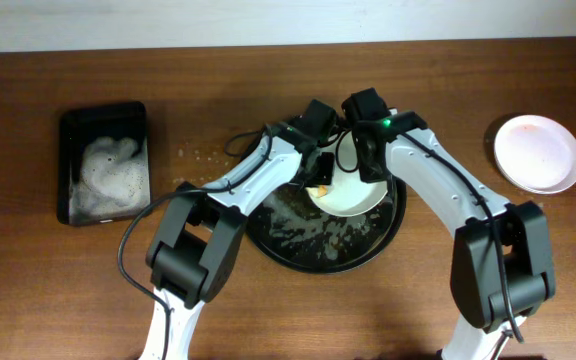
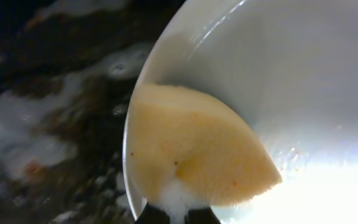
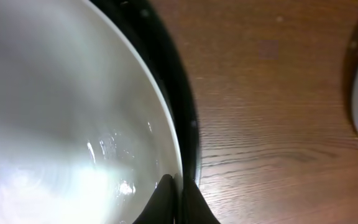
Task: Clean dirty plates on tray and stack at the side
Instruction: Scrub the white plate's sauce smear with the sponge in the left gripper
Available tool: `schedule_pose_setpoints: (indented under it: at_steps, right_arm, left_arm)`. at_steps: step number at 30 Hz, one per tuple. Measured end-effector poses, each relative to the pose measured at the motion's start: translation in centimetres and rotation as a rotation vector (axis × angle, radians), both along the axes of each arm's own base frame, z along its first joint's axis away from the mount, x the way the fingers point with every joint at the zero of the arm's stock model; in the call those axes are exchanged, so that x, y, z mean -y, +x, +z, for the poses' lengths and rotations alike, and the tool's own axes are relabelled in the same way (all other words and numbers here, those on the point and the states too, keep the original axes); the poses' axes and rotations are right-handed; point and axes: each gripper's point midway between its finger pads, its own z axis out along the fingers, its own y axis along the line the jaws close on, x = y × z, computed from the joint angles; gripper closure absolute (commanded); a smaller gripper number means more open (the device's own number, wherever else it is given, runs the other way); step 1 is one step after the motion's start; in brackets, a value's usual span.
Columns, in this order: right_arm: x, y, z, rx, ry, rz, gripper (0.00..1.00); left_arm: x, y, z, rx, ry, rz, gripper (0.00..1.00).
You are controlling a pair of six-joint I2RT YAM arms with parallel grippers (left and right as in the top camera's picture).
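Over the far right part of the tray (image 1: 318, 266), the plate (image 1: 353, 195) is kept between both arms. The right tool (image 3: 178, 199) is clenched on the right rim of the plate, one finger inside and one outside, just above the black tray rim. The left tool (image 2: 176, 213) is clenched on a yellow sponge (image 2: 197, 155), which is pressed on the left inner edge of the plate, with a little foam at the fingers. So the plate lies to the right of the left tool and to the left of the right tool. Being round, it has no long axis.

I judge that wiping is under way, and the next stroke should go from the left rim toward the middle of the plate.

A second plate (image 1: 538, 152) lies on the table (image 1: 448, 80) far to the right, well apart from the tray. The right arm is nearer to it, and bare wood lies between. The rectangular tray (image 1: 103, 112) with foam (image 1: 108, 170) is on the left side. I cannot see a third plate.
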Motion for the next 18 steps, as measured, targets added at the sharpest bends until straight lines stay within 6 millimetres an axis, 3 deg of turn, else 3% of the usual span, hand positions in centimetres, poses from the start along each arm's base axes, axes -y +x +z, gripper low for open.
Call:
schedule_pose_setpoints:
  at_steps: [4,6,9,11,18]
  right_arm:
    - [-0.6,-0.1,0.0,-0.004,0.013,0.011,0.96]
    - [-0.5,-0.2,0.0,-0.007,0.009,0.009,0.96]
    - [-0.4,-0.2,0.0,-0.006,0.005,0.008,0.96]
    - [-0.4,-0.2,0.0,-0.005,0.003,0.007,0.96]
    - [-0.3,-0.2,0.0,-0.005,-0.003,0.007,0.96]
  left_arm:
    - [-1.8,0.6,1.3,-0.005,0.083,0.028,0.95]
    - [-2.6,1.8,2.4,0.034,0.113,0.044,0.91]
    - [-2.8,2.8,3.2,0.051,0.092,0.054,0.9]
    - [-2.2,2.7,3.2,0.036,0.051,0.045,0.91]
    - [3.3,3.2,4.6,0.055,-0.2,-0.028,0.96]
